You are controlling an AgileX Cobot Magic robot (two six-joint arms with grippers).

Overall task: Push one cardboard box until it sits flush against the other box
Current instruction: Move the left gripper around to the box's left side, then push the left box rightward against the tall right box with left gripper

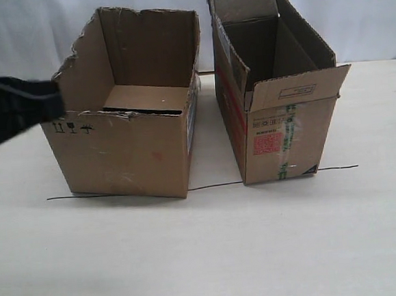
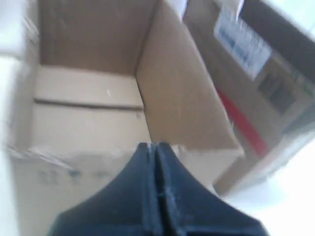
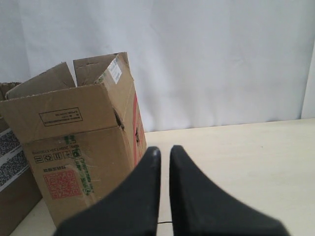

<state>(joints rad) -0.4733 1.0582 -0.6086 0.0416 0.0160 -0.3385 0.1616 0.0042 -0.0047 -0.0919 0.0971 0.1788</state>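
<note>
The cardboard box (image 1: 126,153), wide with ragged top edges, stands left of centre on the table. A narrow gap separates it from the other box (image 1: 283,138), which is taller and has flaps and a red stamp. My left gripper (image 1: 55,97) is blurred and shut on nothing, at the upper left wall of the wide box. In the left wrist view its tips (image 2: 155,146) sit over that cardboard box (image 2: 88,128), with the other box (image 2: 246,54) beyond. My right gripper (image 3: 164,150) has its fingers almost together, empty, beside the other box (image 3: 83,162). It is outside the exterior view.
A thin black line (image 1: 215,186) runs across the pale table (image 1: 206,257) along the boxes' front bottom edges. A white backdrop (image 1: 365,11) closes off the far side. Bare tabletop stretches right of the taller box (image 3: 236,162).
</note>
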